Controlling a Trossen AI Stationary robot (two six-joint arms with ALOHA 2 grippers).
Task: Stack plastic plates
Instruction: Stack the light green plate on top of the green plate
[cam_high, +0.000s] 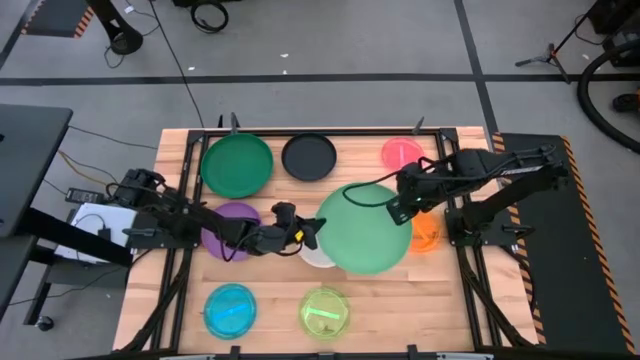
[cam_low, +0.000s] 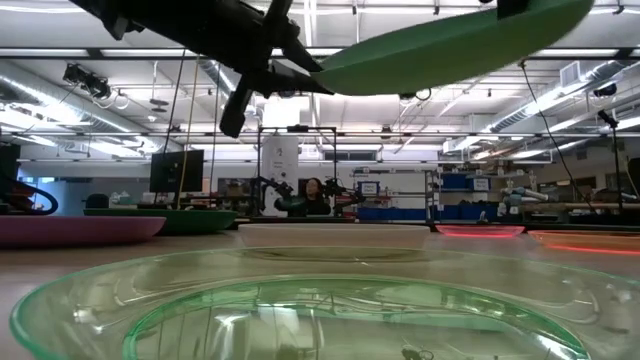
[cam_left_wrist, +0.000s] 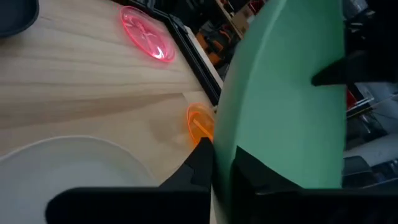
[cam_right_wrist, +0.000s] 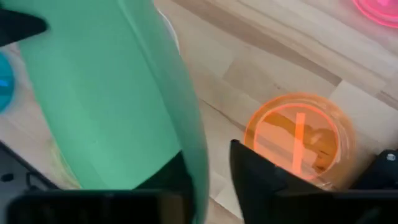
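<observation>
With my left gripper clamped on the rim of the light green plate, raised over the white plate, I open my right gripper to let go of it.

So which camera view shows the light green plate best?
The high view: the whole light green plate shows, held at the rim by the left gripper as the right gripper lets go. The low view shows its underside; wrist views, only parts.
</observation>
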